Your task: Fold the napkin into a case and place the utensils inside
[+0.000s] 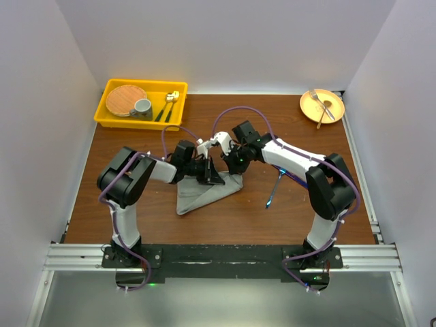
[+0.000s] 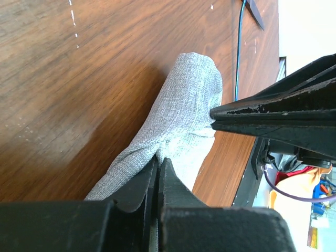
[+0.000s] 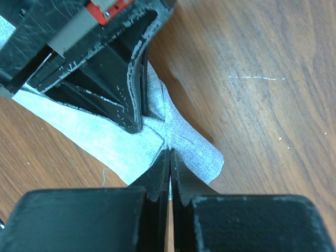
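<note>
The grey napkin (image 1: 197, 194) lies crumpled on the table's middle, with one edge lifted. My left gripper (image 1: 213, 174) is shut on that raised edge; the left wrist view shows its jaws (image 2: 159, 160) pinching the cloth (image 2: 184, 110). My right gripper (image 1: 228, 163) is shut on the same edge right beside it; its wrist view shows its jaws (image 3: 170, 153) closed on the cloth (image 3: 197, 147), with the left gripper's fingers (image 3: 110, 79) just beyond. The blue-handled utensils (image 1: 276, 185) lie on the wood to the right of the napkin, and also show in the left wrist view (image 2: 239, 47).
A yellow tray (image 1: 109, 117) at the back left holds a round woven mat, a grey cup (image 1: 142, 107) and dark-handled gold cutlery (image 1: 168, 105). An orange plate (image 1: 308, 102) at the back right holds a silver fork. White walls enclose the table.
</note>
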